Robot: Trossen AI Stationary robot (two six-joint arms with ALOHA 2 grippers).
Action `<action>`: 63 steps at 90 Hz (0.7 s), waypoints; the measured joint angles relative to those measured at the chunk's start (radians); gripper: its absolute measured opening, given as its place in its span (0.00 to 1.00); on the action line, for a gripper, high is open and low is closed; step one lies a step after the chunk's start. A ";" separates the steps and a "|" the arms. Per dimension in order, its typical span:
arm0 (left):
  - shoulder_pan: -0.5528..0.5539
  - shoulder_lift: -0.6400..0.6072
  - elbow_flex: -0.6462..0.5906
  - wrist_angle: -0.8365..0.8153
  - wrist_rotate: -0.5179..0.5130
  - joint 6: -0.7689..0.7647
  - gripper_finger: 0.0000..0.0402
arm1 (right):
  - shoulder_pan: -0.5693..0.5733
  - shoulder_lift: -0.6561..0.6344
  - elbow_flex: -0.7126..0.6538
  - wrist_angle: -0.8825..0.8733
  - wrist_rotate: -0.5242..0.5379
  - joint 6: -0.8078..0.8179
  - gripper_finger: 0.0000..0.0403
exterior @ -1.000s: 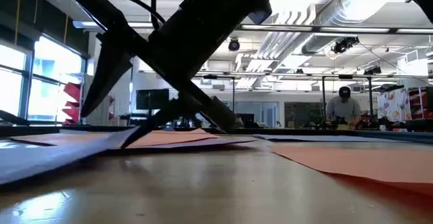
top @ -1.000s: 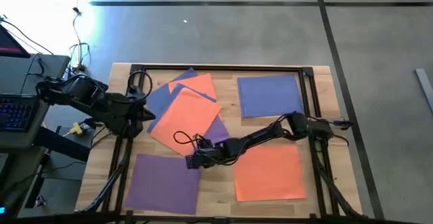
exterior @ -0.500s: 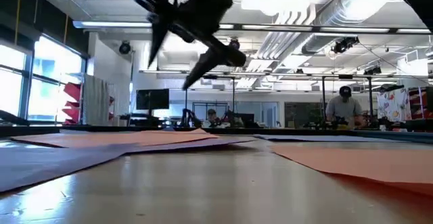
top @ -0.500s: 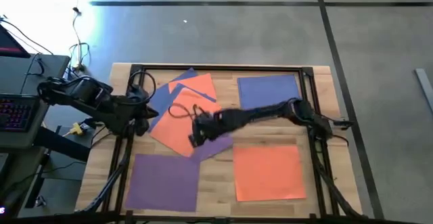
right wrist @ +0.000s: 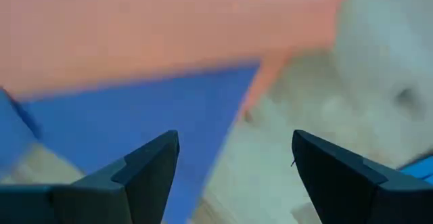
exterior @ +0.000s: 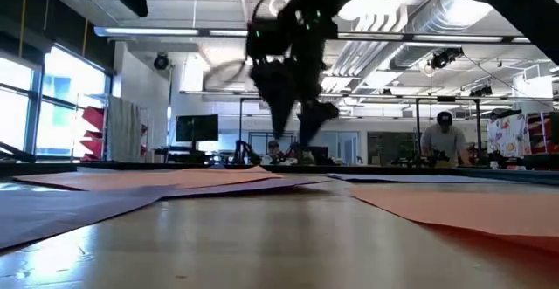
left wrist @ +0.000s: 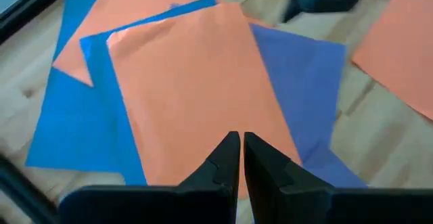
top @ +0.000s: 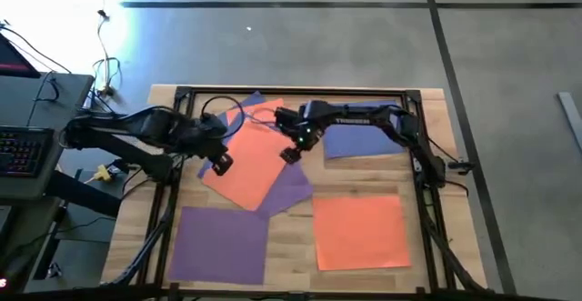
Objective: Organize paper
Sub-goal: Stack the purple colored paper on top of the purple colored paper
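Note:
A loose pile of paper lies at the table's far left: an orange sheet [top: 250, 160] [left wrist: 196, 88] on top, blue sheets [top: 214, 128] [left wrist: 61, 122], another orange one and a purple sheet [top: 293, 183] beneath. Lying flat and apart from it are a blue sheet [top: 364, 128], an orange sheet [top: 361, 231] and a purple sheet [top: 221, 244]. My left gripper [top: 223, 163] [left wrist: 238, 139] is shut above the top orange sheet. My right gripper [top: 289, 153] [right wrist: 233, 156] [exterior: 297, 119] hangs open in the air over the pile's right side, fingers pointing down.
A black frame rail [top: 291, 90] runs around the tabletop, with posts at the left and right edges. Bare wood [top: 291, 237] shows between the near purple and orange sheets. A desk with a keyboard [top: 18, 151] stands left of the table. People work far back in the room [exterior: 445, 141].
My right gripper has risen from the pile's near corner at table level and swung toward the far edge, and now hangs high over the pile's right side. My left gripper has reached toward the table's right, from the pile's left edge out over the top orange sheet.

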 joint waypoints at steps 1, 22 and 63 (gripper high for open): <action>0.005 0.003 0.000 0.000 0.000 0.004 0.00 | 0.001 -0.001 -0.014 0.001 -0.008 -0.001 0.68; 0.112 0.071 0.000 0.009 0.013 0.159 0.00 | 0.074 -0.153 -0.343 0.237 -0.151 0.109 0.68; 0.202 0.249 0.000 0.112 0.182 0.436 0.00 | 0.183 -0.280 -0.745 0.964 -0.150 0.730 0.68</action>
